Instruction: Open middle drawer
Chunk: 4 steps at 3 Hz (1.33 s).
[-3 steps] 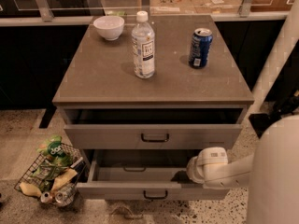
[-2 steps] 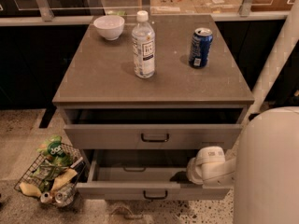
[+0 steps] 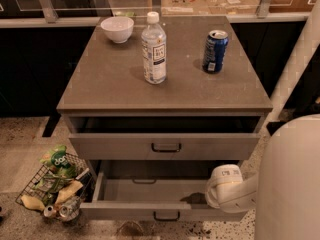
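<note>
The middle drawer (image 3: 135, 210) is the low, wide grey one pulled well out of the cabinet. Its pale grey inside (image 3: 150, 190) shows, and a small black bar handle (image 3: 166, 216) sits at the centre of its front. My gripper (image 3: 196, 199) reaches down into the drawer's right front corner, just behind the front panel. The white wrist (image 3: 225, 186) rises behind it to the right. Above, the taller-fronted top drawer (image 3: 165, 146) stands a little way out.
On the cabinet top (image 3: 110, 79) stand a white bowl (image 3: 117, 29), a clear water bottle (image 3: 154, 49) and a blue can (image 3: 215, 51). A wire basket of snack packs and cans (image 3: 55, 186) sits on the floor to the left. My white body (image 3: 292, 184) fills the right.
The middle drawer has slid a little further out, and my gripper and wrist have moved down toward the camera with it. My white body has shifted at the right edge.
</note>
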{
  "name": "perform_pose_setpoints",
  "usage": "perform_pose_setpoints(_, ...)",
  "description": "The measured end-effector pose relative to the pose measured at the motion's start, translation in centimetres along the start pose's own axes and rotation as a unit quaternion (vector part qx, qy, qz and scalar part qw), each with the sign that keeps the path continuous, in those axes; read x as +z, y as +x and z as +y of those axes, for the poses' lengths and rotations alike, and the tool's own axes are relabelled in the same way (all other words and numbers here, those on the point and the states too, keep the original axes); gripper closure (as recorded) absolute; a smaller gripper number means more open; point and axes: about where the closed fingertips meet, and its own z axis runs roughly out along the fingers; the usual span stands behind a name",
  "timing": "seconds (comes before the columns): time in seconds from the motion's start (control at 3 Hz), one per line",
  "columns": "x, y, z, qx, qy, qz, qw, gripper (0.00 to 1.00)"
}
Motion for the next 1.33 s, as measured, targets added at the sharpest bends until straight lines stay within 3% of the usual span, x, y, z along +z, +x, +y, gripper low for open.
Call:
perform_pose_setpoints(0.33,-0.1,0.1,0.1,0.0,0.0,0.001,1.0,1.0)
perform_pose_setpoints(0.67,-0.3,0.8,5.4,0.031,-0.051,-0.006,0.9982,1.0)
perform_pose_setpoints(1.0,-0.3,0.8,5.1,0.031,-0.051,-0.006,0.9982,1.0)
perform_pose_setpoints(1.33,-0.5,0.6,8.6,0.051,-0.089,-0.011,0.9947,1.0)
